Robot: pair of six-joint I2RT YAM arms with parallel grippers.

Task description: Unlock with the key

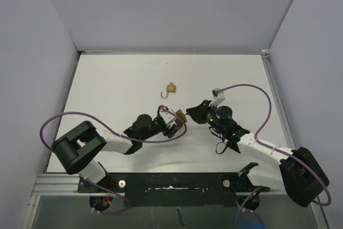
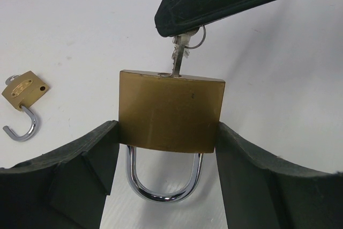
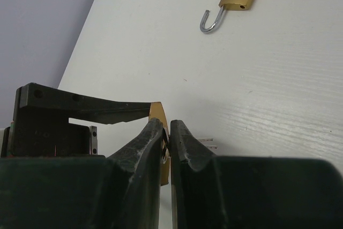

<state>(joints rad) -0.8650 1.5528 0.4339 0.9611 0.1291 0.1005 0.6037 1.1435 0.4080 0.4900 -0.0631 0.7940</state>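
Note:
A brass padlock hangs above the table with its body clamped between the two black fingers of my left gripper. Its chrome shackle points toward the camera, and both legs sit in the body. A silver key stands in the keyhole on the far face. My right gripper is shut on the key's head, and a small ring shows beside it. In the top view the left gripper and the right gripper meet at the padlock near the table's middle.
A second, smaller brass padlock lies on the white table behind the grippers. Its shackle is swung open and a key is in it. It also shows in the left wrist view. Grey walls enclose three sides.

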